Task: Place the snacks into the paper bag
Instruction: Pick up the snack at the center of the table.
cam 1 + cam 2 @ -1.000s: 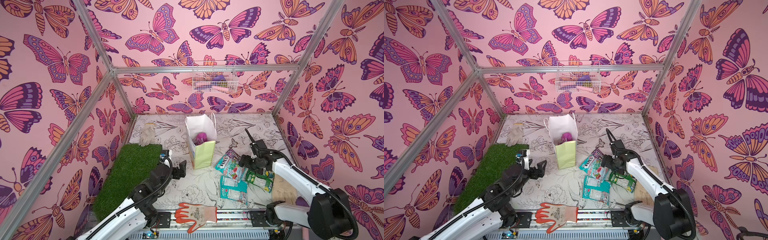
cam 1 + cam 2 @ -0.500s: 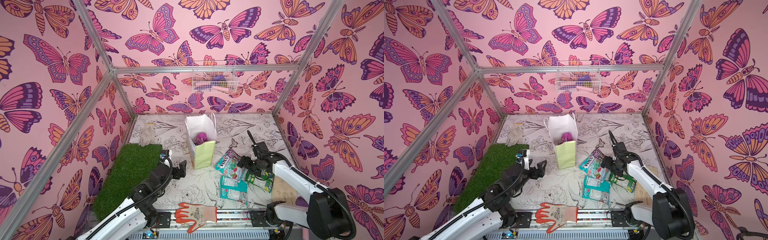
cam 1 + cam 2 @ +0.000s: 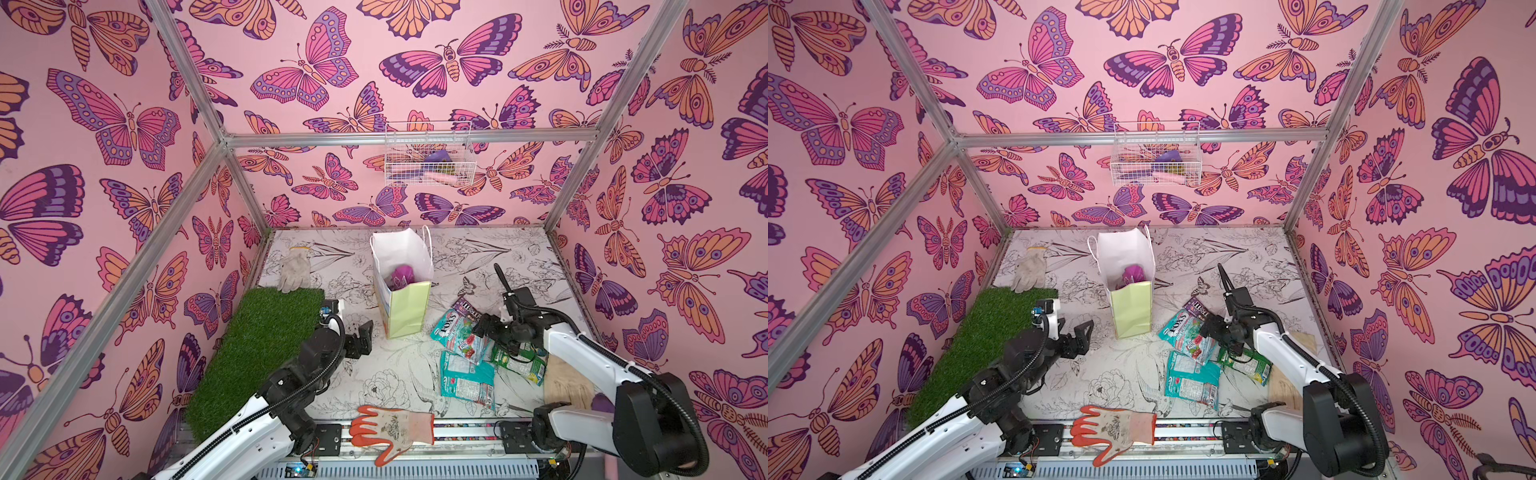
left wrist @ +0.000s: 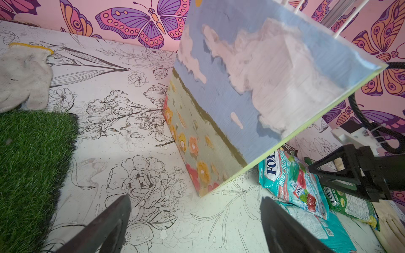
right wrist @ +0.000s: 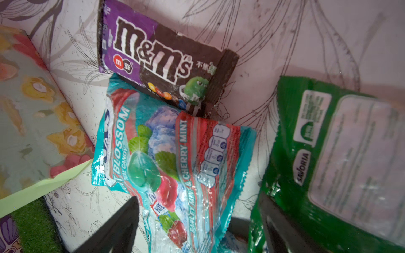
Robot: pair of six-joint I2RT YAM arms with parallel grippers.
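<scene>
Right of the paper bag [image 3: 405, 309], four packets [image 3: 465, 378] lie on the counter [image 3: 395, 361]; grape bag [image 3: 401, 274] is inside it. R claw [image 5: 198, 203] hangs wide open, empty, over the upper teal packet [image 3: 457, 338], green bag [image 3: 517, 363] beside. L claw [image 4: 195, 203] open, empty, nr the bag's base. Nxt, prob: drop, pinch that teal packet, lift over the rim.

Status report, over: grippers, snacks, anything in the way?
Both grippers open, empty: left gripper beside paper bag, right gripper over teal candy bag. Magenta packet in bag; four snacks outside. Nothing blocks bag mouth.
</scene>
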